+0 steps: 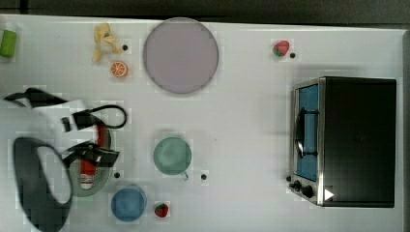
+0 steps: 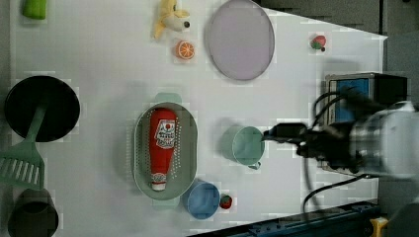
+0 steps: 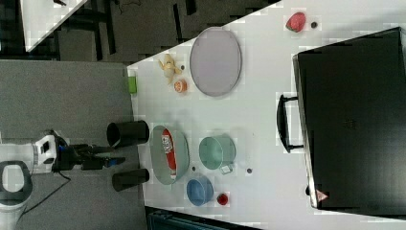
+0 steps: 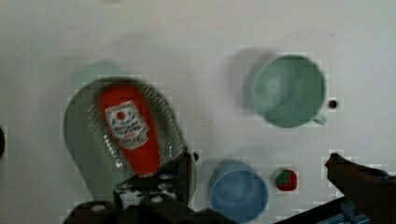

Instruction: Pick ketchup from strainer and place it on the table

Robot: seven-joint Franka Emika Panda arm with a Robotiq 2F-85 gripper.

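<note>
A: Ketchup, slim red squeeze bottle with white label (image 2: 163, 145): where was it?

B: Flat inside the pale green perforated plastic strainer (image 2: 140, 163), unheld.

A: Tool (image 4: 259, 170)?

B: Spread wide above it, presumably for straddling the bottle.

A slim red plastic squeeze bottle of ketchup (image 2: 162, 146) is marked by a white label and a white cap. The oval plastic strainer (image 2: 190, 148) is coloured pale green and patterned with rows of small holes. The flat tabletop (image 2: 99, 74) is seen as white with small dark dots. A round teal cup (image 2: 247, 145), a round blue cup (image 2: 202, 200) and a grey-lilac round plate (image 2: 240, 38) are also shown.
</note>
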